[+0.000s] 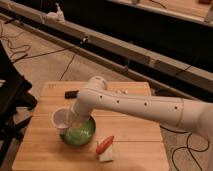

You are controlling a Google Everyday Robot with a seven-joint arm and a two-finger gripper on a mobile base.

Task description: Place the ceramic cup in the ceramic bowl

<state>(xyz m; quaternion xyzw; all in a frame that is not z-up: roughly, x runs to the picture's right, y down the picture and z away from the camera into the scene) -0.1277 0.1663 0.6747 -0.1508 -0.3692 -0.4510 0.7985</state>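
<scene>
The white ceramic cup (61, 119) is held tilted above the left rim of the green ceramic bowl (81, 132), which sits on the wooden table (135, 145). My gripper (73, 120) is at the end of the white arm (135, 104), shut on the cup's right side, just over the bowl's left part. The arm hides the bowl's far edge.
A white rectangular packet with a red-orange piece on it (105, 148) lies right of the bowl near the table's front edge. A dark flat object (71, 93) lies at the table's back left. A black chair (11, 100) stands left of the table. Cables run across the floor behind.
</scene>
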